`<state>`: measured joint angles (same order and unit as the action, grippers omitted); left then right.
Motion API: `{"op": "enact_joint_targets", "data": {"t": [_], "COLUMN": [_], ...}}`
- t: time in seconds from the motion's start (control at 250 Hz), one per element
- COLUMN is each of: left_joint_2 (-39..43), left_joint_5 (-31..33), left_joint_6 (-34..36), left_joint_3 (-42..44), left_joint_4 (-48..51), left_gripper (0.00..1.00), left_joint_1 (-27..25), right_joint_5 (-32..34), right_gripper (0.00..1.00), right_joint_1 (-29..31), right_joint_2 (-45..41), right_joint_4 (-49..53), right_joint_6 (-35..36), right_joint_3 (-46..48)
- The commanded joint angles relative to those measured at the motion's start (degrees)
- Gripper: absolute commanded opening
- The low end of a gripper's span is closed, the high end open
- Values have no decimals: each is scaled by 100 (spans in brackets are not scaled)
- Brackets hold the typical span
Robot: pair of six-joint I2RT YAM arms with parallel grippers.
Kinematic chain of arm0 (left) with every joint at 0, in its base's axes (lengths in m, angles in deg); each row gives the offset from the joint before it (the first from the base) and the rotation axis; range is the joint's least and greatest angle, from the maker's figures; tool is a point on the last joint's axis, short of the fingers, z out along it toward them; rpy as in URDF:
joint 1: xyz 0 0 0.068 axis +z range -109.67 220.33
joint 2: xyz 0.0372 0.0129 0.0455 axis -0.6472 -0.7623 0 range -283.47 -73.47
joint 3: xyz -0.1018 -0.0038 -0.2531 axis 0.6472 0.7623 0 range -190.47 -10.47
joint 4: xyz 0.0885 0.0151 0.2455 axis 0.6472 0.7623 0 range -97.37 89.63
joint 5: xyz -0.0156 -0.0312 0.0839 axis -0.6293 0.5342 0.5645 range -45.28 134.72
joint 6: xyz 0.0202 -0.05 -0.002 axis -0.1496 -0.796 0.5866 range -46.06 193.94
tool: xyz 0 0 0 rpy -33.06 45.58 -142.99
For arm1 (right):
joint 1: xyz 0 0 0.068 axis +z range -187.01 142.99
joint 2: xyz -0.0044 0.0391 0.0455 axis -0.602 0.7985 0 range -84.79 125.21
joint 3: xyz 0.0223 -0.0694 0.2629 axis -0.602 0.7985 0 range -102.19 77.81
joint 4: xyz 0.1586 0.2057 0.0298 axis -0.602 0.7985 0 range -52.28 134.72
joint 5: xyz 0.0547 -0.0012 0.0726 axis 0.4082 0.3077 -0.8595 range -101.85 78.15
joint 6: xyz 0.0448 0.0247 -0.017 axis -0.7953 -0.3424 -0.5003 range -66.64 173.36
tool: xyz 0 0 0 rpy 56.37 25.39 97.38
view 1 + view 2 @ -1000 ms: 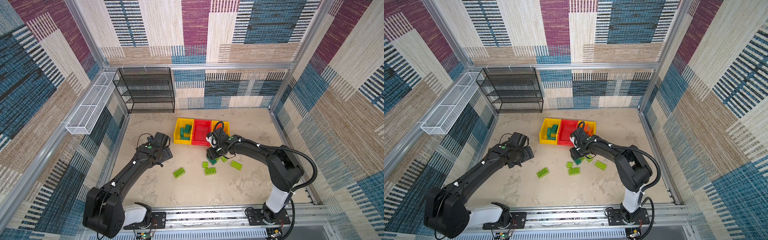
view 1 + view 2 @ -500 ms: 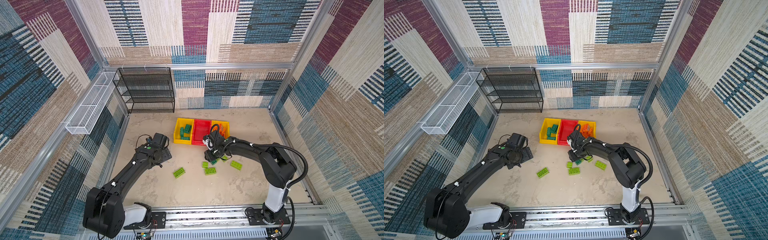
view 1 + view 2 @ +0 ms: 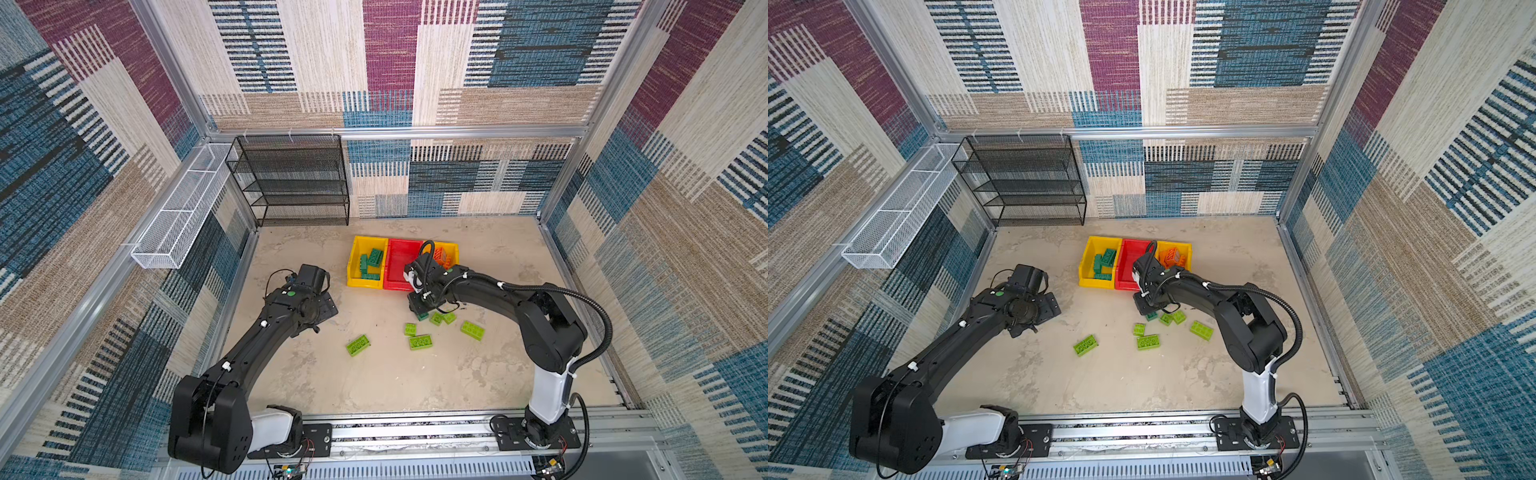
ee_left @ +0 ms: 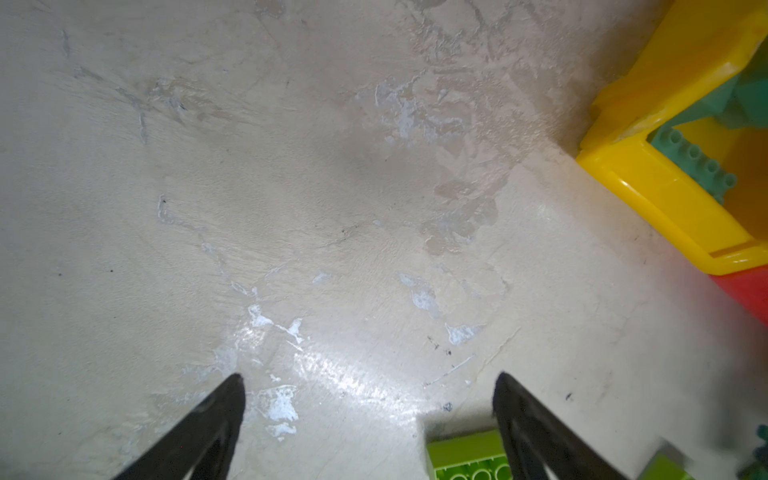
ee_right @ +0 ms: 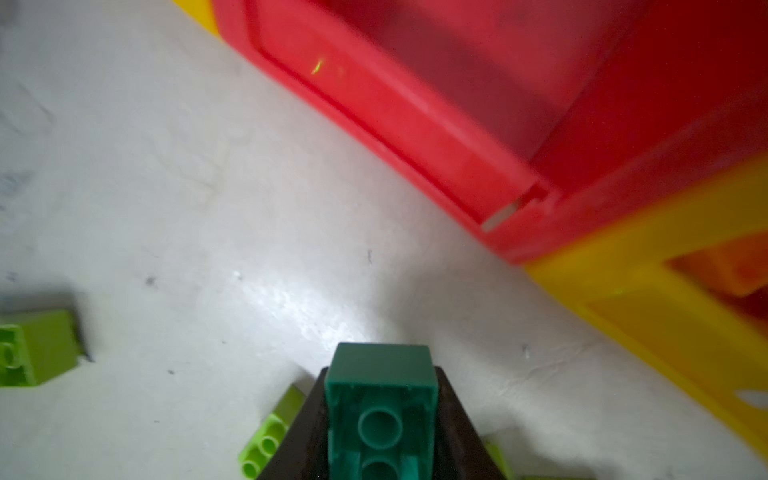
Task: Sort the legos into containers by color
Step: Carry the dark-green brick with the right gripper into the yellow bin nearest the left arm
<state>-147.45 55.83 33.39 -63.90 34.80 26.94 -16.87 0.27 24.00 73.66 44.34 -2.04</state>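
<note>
My right gripper (image 5: 381, 399) is shut on a dark teal-green lego (image 5: 381, 411), low over the floor in front of the red container (image 3: 399, 259); in both top views the lego (image 3: 423, 316) (image 3: 1151, 316) peeks out under the wrist. The red container shows no legos. The yellow container (image 3: 352, 266) to its left holds dark green legos (image 3: 371, 264). The other yellow container (image 3: 456, 253) holds orange legos (image 3: 441, 255). Several lime legos (image 3: 420, 341) lie loose on the floor. My left gripper (image 4: 369, 380) hangs open over bare floor, with one lime lego (image 4: 465, 457) by a finger.
A black wire-mesh rack (image 3: 291, 183) stands at the back left and a white wire basket (image 3: 183, 208) hangs on the left wall. Aluminium frame posts and patterned walls close the floor in. The arms' base rail (image 3: 415, 432) runs along the front.
My right gripper has closed on the dark green lego and shifted slightly left. The left arm has barely moved and its gripper stays open.
</note>
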Motion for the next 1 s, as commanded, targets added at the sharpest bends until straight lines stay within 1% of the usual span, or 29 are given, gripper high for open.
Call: {"op": "enact_joint_targets", "data": {"t": [0.0, 0.164, 0.264, 0.388, 0.544, 0.624, 0.712, 0.804, 0.832, 0.864, 0.884, 0.924, 0.94, 0.968, 0.996], "left_joint_2": [83, 136, 159, 223, 264, 253, 256, 290, 294, 292, 287, 262, 246, 210, 157], "left_joint_5": [-114, -261, -414, -657, -906, -1032, -1117, -1275, -1361, -1430, -1454, -1514, -1543, -1596, -1653], "left_joint_6": [265, 335, 338, 363, 502, 616, 726, 869, 911, 950, 963, 996, 1001, 1017, 1027], "left_joint_3": [-27, 31, 82, 183, 220, 198, 194, 208, 231, 257, 270, 284, 302, 323, 331], "left_joint_4": [-65, -51, -15, -25, 1, 34, 54, 56, 29, 3, 10, 9, 7, 9, 19], "left_gripper": [94, 94, 94, 94, 94, 94, 94, 93, 93, 93, 93, 94, 93, 93, 93], "left_joint_1": [97, 182, 178, 181, 179, 179, 171, 170, 163, 153, 152, 128, 130, 110, 93], "right_joint_5": [-184, -587, -816, -1151, -1350, -1347, -1286, -1208, -1196, -1163, -1140, -1174, -1197, -1228, -1220], "right_gripper": [31, 31, 31, 32, 32, 33, 33, 34, 37, 45, 52, 73, 79, 87, 92], "right_joint_1": [-1, -9, 1, 1, 2, -2, -1, -2, -3, -7, -16, -36, -49, -71, -76], "right_joint_2": [-7, 568, 1035, 1529, 2082, 2363, 2742, 3293, 3457, 3620, 3691, 3737, 3718, 3661, 3577], "right_joint_4": [250, 421, 384, 117, -283, -371, -299, 44, 159, 286, 345, 356, 341, 285, 257], "right_joint_6": [-169, -221, -247, -258, -279, -285, -243, -180, -179, -182, -201, -247, -262, -279, -291], "right_joint_3": [-796, -2338, -3063, -3563, -3963, -4245, -4732, -5515, -5763, -6014, -6121, -6170, -6142, -6067, -5990]}}
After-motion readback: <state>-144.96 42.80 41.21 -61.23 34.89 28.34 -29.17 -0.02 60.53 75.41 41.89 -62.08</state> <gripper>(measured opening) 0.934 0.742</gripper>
